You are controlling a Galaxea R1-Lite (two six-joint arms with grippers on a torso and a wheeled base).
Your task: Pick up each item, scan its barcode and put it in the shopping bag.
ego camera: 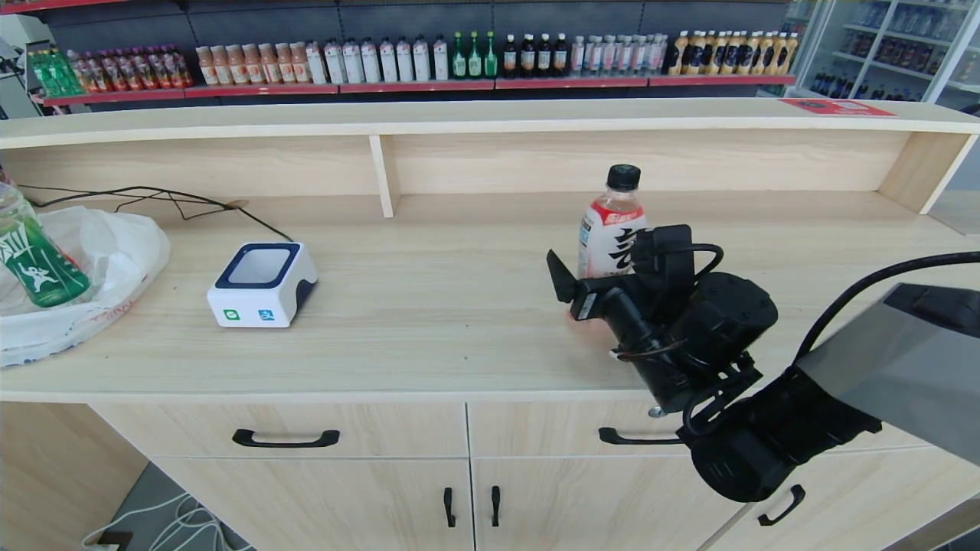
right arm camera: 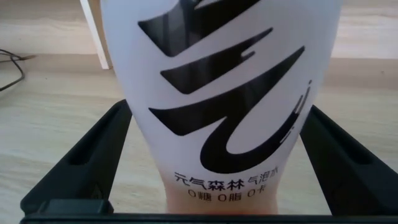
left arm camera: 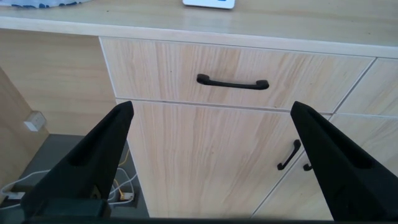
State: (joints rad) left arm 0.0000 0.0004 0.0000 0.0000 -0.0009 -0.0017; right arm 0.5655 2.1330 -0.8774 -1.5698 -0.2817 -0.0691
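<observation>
Bottle: stood upright on the counter, right of centre and back from the front edge; black cap, pink drink, white label.
Label: large black brush-stroke characters are carried, with a thin line of small print beneath; a red band is seen near the neck.
Right gripper: spread wide, one finger set at either side of the bottle's lower body; contact cannot be judged.
Left gripper: released, held below the counter edge, facing a drawer handle.
Open room: scanner and bottle are set well apart along the counter.
Scanner: two small badges, green and blue, are shown on its front.
Shopping bag: laid at the counter's left end, with a green bottle tilted upon it.
Obstacles: a cable is trailed behind the scanner; an upright divider is fixed under the rear shelf.
</observation>
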